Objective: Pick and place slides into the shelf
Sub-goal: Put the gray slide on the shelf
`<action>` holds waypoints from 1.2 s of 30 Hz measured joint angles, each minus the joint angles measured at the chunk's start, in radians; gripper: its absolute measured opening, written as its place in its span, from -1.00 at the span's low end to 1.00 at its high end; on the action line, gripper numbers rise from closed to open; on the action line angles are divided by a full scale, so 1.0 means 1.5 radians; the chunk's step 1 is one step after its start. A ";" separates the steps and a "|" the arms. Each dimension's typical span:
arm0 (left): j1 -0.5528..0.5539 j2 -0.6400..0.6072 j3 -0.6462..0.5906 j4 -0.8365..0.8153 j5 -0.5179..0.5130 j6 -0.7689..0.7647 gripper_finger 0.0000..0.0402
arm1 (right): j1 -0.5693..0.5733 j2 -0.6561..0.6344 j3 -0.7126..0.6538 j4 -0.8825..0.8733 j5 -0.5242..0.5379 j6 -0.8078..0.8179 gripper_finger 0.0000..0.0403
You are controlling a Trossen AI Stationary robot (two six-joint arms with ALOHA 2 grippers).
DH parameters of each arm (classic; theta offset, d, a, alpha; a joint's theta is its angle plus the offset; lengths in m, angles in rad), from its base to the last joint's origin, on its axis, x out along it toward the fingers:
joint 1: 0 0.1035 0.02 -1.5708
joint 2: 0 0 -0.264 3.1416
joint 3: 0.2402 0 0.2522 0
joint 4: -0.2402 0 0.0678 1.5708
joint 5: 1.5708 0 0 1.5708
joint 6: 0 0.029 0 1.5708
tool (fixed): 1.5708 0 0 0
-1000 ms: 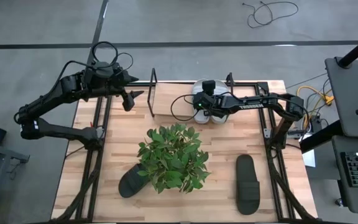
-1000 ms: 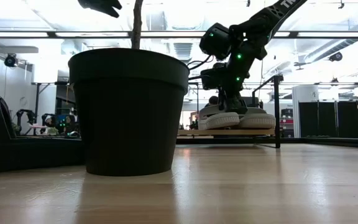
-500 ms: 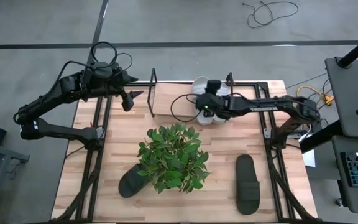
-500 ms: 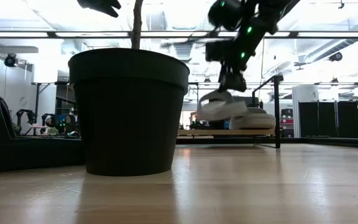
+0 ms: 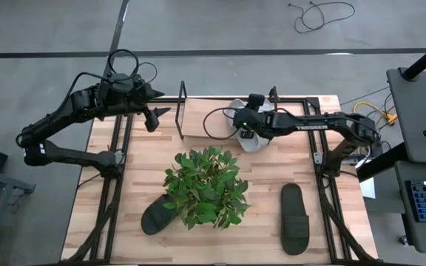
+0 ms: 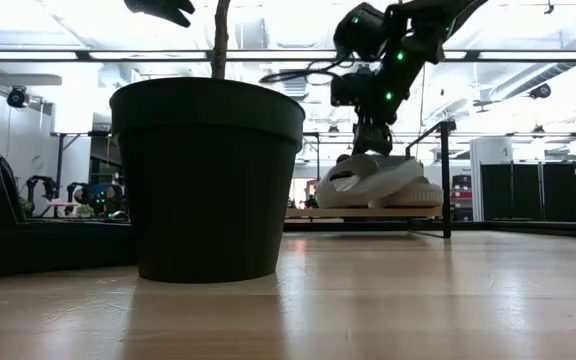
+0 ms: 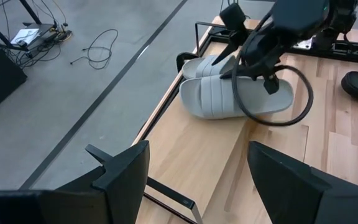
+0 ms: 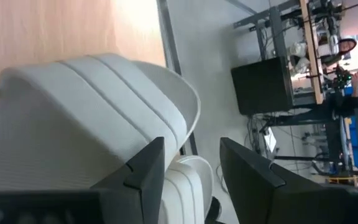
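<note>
Two light grey slides sit on the shelf (image 5: 198,122) at the table's far edge. My right gripper (image 5: 248,125) stands over them, part open at the nearer grey slide (image 5: 252,140). The other grey slide (image 5: 237,107) lies flat on the shelf board behind it. One black slide (image 5: 294,218) lies sole-down on the table near the right. The second black slide (image 5: 154,216) is half hidden under the plant's leaves. My left gripper (image 5: 160,117) hovers open off the shelf's left end, touching nothing. My right gripper comes from above, pointing down, onto the strap (image 8: 104,106) of the nearer grey slide. Its own fingers (image 8: 148,174) hide the exact place of contact. The slide sits tilted (image 6: 363,183), its low end on the shelf board and its raised end over the other grey slide (image 6: 420,190).
A potted green plant (image 5: 207,186) stands mid-table, and its black pot (image 6: 208,180) blocks much of the low view. The shelf's upright rod loops (image 5: 182,100) rise at both ends. Black arm frames run along the table's left and right sides.
My right gripper lifted the nearer grey slide clear of the shelf, tipping it. It then lowered the slide again. The slide lay flat beside its pair before; now it rests slanted, one end up on the other grey slide.
</note>
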 joint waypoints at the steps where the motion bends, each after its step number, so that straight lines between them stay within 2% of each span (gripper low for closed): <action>1: 0.000 0.000 0.000 0.000 0.000 0.000 0.27 | -0.002 0.005 0.000 0.001 0.000 0.000 -0.29; 7: 0.000 0.000 0.000 0.000 0.000 0.000 0.27 | -0.002 -0.014 0.000 -0.002 -0.010 -0.013 -0.32; 12: 0.000 0.000 0.000 -0.001 0.000 0.000 0.27 | 0.001 -0.056 0.000 -0.034 -0.084 -0.023 -0.32; 18: 0.000 0.000 0.000 -0.001 0.000 0.000 0.27 | 0.001 -0.065 0.000 -0.085 -0.154 -0.086 -0.32; 32: 0.000 0.000 0.000 -0.002 0.000 0.000 0.27 | 0.009 -0.025 -0.001 -0.073 -0.153 -0.164 -0.32; 36: 0.000 0.000 0.000 -0.001 0.000 0.000 0.27 | 0.009 0.003 -0.001 -0.026 -0.096 -0.173 -0.32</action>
